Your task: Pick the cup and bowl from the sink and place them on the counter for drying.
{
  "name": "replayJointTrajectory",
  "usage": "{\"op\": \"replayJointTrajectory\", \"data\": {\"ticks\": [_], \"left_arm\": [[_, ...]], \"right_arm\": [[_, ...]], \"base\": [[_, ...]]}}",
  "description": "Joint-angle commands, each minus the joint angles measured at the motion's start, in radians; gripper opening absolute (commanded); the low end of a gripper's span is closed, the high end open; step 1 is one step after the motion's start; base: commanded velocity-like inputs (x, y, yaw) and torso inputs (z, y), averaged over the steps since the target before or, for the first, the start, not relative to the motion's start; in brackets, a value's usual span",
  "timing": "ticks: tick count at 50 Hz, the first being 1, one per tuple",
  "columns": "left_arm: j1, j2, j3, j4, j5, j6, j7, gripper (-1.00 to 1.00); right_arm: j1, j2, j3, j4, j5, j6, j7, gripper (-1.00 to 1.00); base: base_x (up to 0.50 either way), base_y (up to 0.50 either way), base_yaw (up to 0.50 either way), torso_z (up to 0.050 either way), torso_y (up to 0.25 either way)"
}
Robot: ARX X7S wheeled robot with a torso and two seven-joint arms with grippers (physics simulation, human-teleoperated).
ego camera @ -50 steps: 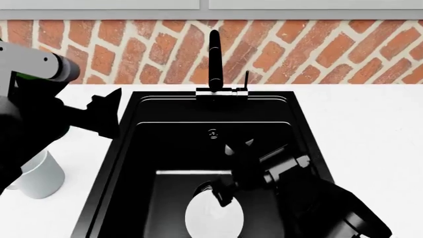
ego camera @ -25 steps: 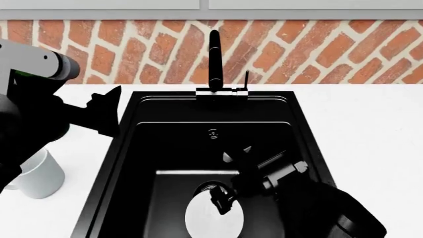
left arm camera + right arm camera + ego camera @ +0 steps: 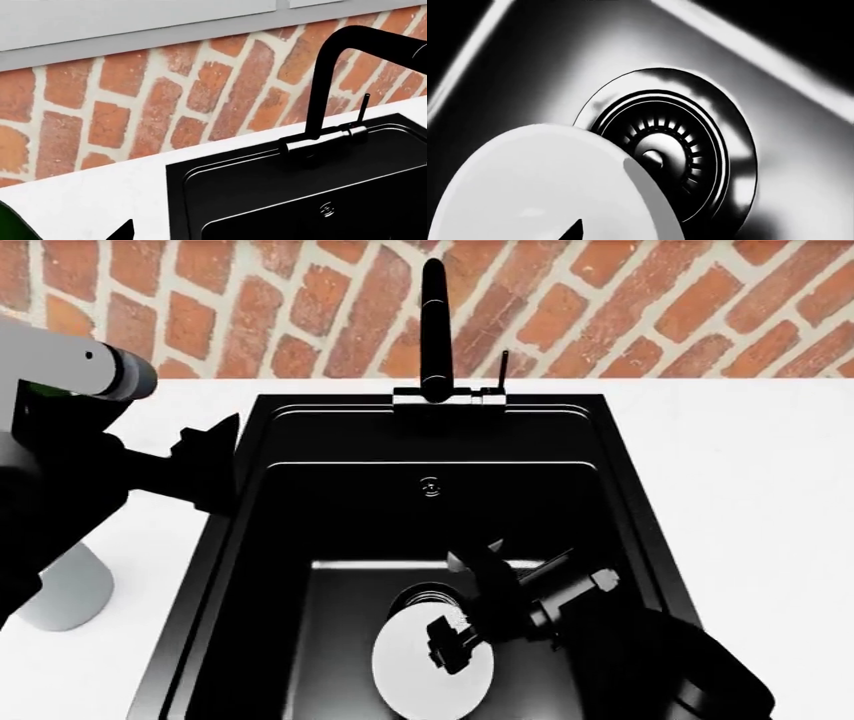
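On the counter [image 3: 120, 570] at far left, the cup [image 3: 64, 598] is seen upright, half hidden by the left arm; its handle cannot be made out. The left gripper [image 3: 207, 465] hangs over the sink [image 3: 254, 540] edge, its grip unclear. Rightward, the faucet [image 3: 434, 330] stands behind. Low in the sink, the bowl [image 3: 414, 675] lies flat, overlapping the drain [image 3: 694, 150], cut off below. The right gripper [image 3: 461, 615] is lowered over it, jaws apart.

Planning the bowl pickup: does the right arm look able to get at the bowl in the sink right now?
Probably yes. The right gripper is already down in the sink, directly over the bowl, which lies beside the drain with nothing else on it. Whether the jaws are spread enough for the rim is unclear.
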Motion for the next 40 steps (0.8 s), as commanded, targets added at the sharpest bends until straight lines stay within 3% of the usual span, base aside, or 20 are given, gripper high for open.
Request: {"op": "replayJointTrajectory", "data": {"ticks": [1, 14, 23, 40], "left_arm": [[0.019, -0.007, -0.020, -0.011, -0.001, 0.019, -0.001, 1.00], [0.008, 0.014, 0.000, -0.029, -0.009, 0.022, -0.033, 1.00], [0.030, 0.009, -0.018, -0.045, -0.029, 0.040, -0.059, 1.00], [0.080, 0.000, -0.048, -0.024, -0.006, 0.077, -0.008, 1.00]], "right_arm": [[0.002, -0.008, -0.028, -0.002, 0.020, -0.037, -0.003, -1.00], [0.019, 0.005, -0.017, -0.009, 0.028, -0.054, -0.018, -1.00], [0.001, 0.164, 0.027, -0.339, 0.096, 0.034, 0.156, -1.00], [0.000, 0.320, 0.095, -0.638, 0.206, 0.152, 0.332, -1.00]], "base": [[0.00, 0.00, 0.00, 0.000, 0.000], [0.00, 0.00, 0.00, 0.000, 0.000], [0.00, 0.00, 0.00, 0.000, 0.000], [0.00, 0.00, 0.00, 0.000, 0.000]]}}
